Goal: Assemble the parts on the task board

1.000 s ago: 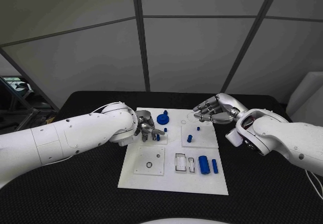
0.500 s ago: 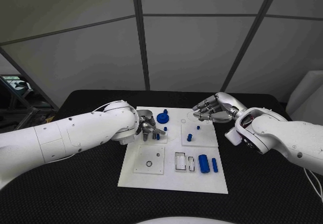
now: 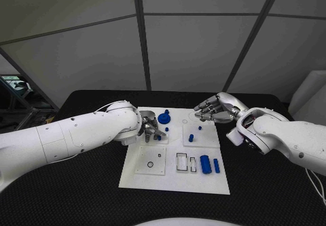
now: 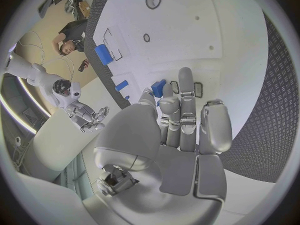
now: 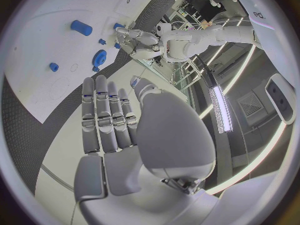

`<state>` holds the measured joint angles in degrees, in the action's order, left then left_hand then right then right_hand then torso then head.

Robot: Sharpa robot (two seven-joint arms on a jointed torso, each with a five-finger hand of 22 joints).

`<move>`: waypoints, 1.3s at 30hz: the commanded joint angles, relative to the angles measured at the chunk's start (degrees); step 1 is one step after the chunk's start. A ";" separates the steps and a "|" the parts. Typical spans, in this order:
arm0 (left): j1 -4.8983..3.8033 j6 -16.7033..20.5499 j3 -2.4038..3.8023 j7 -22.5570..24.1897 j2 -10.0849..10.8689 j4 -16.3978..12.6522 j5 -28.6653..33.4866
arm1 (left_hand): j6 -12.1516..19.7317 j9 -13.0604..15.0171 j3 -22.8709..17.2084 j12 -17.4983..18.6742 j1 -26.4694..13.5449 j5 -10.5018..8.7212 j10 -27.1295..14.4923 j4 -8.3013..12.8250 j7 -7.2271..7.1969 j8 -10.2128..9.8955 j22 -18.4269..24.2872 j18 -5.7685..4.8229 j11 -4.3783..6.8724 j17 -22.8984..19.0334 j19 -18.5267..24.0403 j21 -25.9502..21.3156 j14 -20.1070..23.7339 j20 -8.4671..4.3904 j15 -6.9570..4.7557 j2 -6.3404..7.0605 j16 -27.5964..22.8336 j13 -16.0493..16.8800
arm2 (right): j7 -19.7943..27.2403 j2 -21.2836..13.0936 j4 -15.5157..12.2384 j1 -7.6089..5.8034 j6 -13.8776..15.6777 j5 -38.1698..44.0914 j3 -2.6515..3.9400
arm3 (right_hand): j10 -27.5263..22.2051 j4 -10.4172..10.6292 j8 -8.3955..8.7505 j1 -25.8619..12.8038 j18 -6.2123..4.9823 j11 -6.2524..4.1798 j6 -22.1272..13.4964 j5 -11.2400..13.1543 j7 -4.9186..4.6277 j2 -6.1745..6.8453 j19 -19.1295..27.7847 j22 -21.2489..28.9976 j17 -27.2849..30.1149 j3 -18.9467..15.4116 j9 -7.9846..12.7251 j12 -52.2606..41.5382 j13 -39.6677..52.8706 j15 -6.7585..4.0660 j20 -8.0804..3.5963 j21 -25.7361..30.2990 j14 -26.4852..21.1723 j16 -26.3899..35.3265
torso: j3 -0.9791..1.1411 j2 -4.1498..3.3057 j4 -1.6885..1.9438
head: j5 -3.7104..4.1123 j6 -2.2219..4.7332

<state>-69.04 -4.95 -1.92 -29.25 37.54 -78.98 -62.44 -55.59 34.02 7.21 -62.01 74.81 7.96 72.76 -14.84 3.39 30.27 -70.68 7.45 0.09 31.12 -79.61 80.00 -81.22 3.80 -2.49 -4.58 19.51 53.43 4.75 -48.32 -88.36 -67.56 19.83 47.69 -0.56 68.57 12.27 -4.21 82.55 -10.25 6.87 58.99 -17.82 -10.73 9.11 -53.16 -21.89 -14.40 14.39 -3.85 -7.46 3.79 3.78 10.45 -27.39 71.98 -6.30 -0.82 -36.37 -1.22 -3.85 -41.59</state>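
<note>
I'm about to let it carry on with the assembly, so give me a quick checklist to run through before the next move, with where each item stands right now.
1. Left hand has a part: not yet, its fingers are at a small blue piece still standing on the task board.
2. Part lined up with its hole: cannot tell, the fingers hide what lies under it.
3. Right hand clear of the work: ok, it hovers at the board's far right corner, holding nothing, fingers curled.
4. Blue gear seated: cannot tell.
5. Two blue cylinders waiting: ok, lying side by side on the board's near right.
</note>
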 commanded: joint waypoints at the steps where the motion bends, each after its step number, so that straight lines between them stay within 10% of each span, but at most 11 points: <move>1: -0.12 -0.62 0.02 -0.37 -0.09 -0.03 -0.42 | 0.58 0.53 -1.68 0.08 2.21 0.35 -0.41 0.94 -0.16 0.40 0.20 -3.29 0.29 0.23 0.56 -0.27 -0.27 -0.07 -0.20 -0.63 -0.42 -0.02 | 0.01 0.02 0.04 -0.11 -0.17 0.18 0.04 | -0.16 -0.24 0.19 -0.62 -0.15 0.14 0.01 -0.22 -0.23 -0.08 -0.47 0.05 0.09 -0.05 -0.01 0.22 -0.07 0.39 0.00 0.38 0.05 0.38 | 0.01 0.02 0.00 | 0.04 -0.08; 10: -0.12 1.20 0.02 -0.22 0.77 -0.79 2.31 | 2.41 2.88 -15.09 1.36 8.20 0.68 -1.00 2.46 -0.30 0.49 0.07 -3.24 0.62 1.46 0.84 -0.53 -0.37 -0.44 -0.44 -0.09 -1.50 -0.64 | 0.08 0.09 0.39 -0.11 -0.29 0.18 0.03 | -0.22 -0.42 0.21 -0.48 -0.16 0.15 -0.08 -0.60 -0.25 -0.08 -0.52 0.24 0.23 0.05 0.00 0.24 -0.09 0.42 0.02 0.64 0.03 0.66 | -0.07 0.02 0.04 | 0.29 -0.22; 12: -0.12 1.77 0.02 -0.17 1.10 -1.10 2.98 | 2.72 3.74 -20.88 1.58 7.56 0.64 -0.92 1.99 -0.22 0.86 -0.01 -3.24 0.64 1.80 0.88 -0.59 -0.45 -0.39 -0.24 2.24 -1.80 -0.80 | 0.14 0.12 0.47 -0.10 -0.23 0.18 0.03 | -0.23 -0.45 0.20 -0.45 -0.15 0.15 -0.09 -0.66 -0.25 -0.09 -0.52 0.27 0.26 0.08 -0.01 0.24 -0.09 0.43 0.03 0.69 0.02 0.70 | -0.06 0.03 0.05 | 0.27 -0.23; 13: -0.11 2.32 0.02 -0.11 1.43 -1.45 3.50 | 2.87 5.16 -29.68 1.57 4.38 0.25 -0.61 0.71 0.17 1.65 -0.25 -3.27 0.43 2.35 0.84 -0.63 -0.63 -0.36 0.03 6.22 -2.25 -0.85 | 0.21 0.14 0.52 -0.10 -0.18 0.18 0.03 | -0.26 -0.46 0.21 -0.46 -0.15 0.17 -0.12 -0.71 -0.27 -0.08 -0.51 0.31 0.29 0.08 0.00 0.25 -0.09 0.45 0.04 0.75 0.00 0.77 | -0.06 0.03 0.08 | 0.26 -0.22; 19: -0.11 4.67 0.03 0.05 2.73 -2.95 4.87 | 3.09 7.33 -41.52 1.26 0.04 0.19 -0.09 3.40 0.15 2.93 -1.03 -3.39 0.52 3.14 0.49 -0.44 -0.93 -0.21 -0.31 10.21 -2.92 -0.71 | 0.47 0.18 0.72 -0.10 0.01 0.18 0.03 | -0.31 -0.47 0.23 -0.50 -0.14 0.21 -0.17 -0.77 -0.31 -0.07 -0.50 0.37 0.34 0.08 0.00 0.27 -0.10 0.48 0.05 0.85 -0.03 0.86 | -0.04 0.06 0.14 | 0.19 -0.35; 39: 0.08 10.48 -0.13 -0.31 4.91 -5.42 0.40 | 3.37 9.19 -49.39 -0.34 -4.31 0.05 1.19 7.91 -0.14 3.88 -4.42 -4.01 0.52 3.90 -1.48 1.36 -1.27 -0.33 -0.41 12.09 -3.55 0.78 | 1.40 0.33 1.10 -0.09 0.91 0.18 0.02 | -0.38 -0.37 0.24 -0.71 -0.13 0.27 -0.27 -1.08 -0.37 -0.15 -0.52 0.54 0.44 0.10 0.01 0.28 -0.10 0.54 0.11 1.10 0.00 1.07 | -0.02 0.01 0.07 | -0.54 -0.65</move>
<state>-68.93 3.41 -2.06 -29.25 42.57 -84.47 -59.71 -52.40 43.14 -33.14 -62.02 71.09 8.09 73.45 -15.56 3.28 33.96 -74.95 7.41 0.68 34.95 -80.78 81.01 -82.13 3.49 -2.78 7.31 16.19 54.14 5.42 -48.05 -87.25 -67.55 20.16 47.75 -0.58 68.37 12.12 -4.21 82.23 -10.24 7.07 58.79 -18.75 -10.93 8.79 -53.36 -21.41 -14.03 14.55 -3.86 -7.46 3.77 3.78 10.65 -26.56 71.97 -5.45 -0.79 -36.33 -1.15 -4.36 -42.17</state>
